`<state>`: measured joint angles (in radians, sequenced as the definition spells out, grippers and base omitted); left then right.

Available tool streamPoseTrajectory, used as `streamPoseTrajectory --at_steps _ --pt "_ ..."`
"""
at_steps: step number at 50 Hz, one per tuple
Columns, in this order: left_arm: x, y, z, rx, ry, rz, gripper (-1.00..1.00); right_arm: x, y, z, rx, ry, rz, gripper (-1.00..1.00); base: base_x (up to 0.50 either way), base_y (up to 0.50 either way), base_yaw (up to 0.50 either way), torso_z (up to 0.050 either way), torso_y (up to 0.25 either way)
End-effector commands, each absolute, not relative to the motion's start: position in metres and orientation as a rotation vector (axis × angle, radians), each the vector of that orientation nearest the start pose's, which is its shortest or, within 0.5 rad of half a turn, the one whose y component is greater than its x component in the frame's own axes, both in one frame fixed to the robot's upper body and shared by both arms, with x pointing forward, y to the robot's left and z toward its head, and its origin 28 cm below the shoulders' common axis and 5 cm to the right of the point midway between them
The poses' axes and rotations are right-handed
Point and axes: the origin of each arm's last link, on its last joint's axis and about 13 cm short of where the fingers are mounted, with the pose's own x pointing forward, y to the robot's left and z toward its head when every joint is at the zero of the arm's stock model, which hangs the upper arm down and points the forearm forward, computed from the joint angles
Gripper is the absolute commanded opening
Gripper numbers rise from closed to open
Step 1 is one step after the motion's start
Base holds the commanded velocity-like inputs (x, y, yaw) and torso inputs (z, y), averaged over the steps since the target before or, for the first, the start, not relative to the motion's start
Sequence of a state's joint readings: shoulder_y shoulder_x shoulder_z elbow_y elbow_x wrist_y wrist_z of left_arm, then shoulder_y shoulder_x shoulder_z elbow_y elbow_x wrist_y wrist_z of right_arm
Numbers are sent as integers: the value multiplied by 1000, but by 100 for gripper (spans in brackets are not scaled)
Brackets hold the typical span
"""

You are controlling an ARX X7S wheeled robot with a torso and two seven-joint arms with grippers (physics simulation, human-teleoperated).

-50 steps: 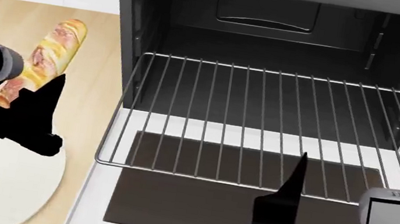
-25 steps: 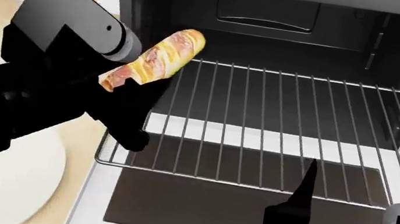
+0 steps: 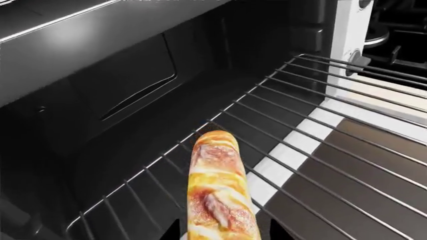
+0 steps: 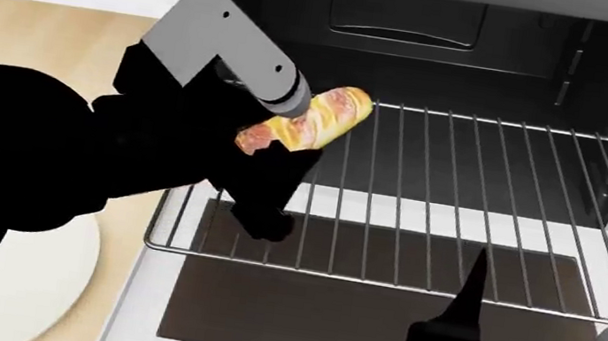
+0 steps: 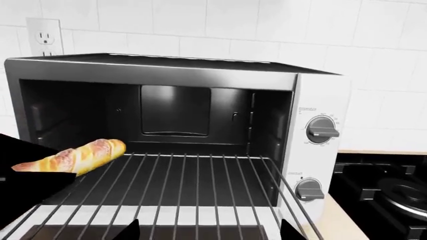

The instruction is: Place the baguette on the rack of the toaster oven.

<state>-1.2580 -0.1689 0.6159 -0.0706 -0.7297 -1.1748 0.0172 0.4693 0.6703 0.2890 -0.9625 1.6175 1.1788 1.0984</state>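
- Our left gripper [image 4: 271,152] pinches the baguette [image 4: 308,122] by its near end. The far end points into the toaster oven [image 5: 200,100].
- A second ago the loaf was off to the left, over the wooden counter [image 4: 48,36]. Now it is above the left part of the pulled-out rack [image 4: 420,196].
- In the right wrist view, the baguette [image 5: 73,156] sits just above the rods, tilted slightly. We cannot tell whether it touches them.
- The carry looks nearly done. We judge that lowering and release remain.
- Our right gripper [image 4: 548,339] waits low, in front of the open glass door [image 4: 379,320]. Its fingers stand spread, holding nothing.
- A black stovetop [image 5: 387,190] lies right of the oven.
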Motion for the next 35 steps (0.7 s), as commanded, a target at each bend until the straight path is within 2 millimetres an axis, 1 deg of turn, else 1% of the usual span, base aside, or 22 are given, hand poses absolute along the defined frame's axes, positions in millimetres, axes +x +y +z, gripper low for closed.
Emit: streamPoseTrajectory --at_steps 1,18,22,28,35 --pt "342 126 265 314 258 -712 -100 149 -137 227 -64 -66 -55 100 0 0 0 0 0" --pt "338 125 259 305 275 -721 -100 149 -136 227 -69 -63 -54 100 0 0 0 0 1" --pt "337 126 254 314 291 -724 -100 149 -137 226 -69 -60 -55 100 0 0 0 0 0" --pt "336 128 251 317 299 -720 -100 149 -136 226 -68 -62 -55 100 0 0 0 0 0" --pt "335 129 251 317 301 -720 -100 149 -136 227 -70 -63 -56 100 0 0 0 0 0"
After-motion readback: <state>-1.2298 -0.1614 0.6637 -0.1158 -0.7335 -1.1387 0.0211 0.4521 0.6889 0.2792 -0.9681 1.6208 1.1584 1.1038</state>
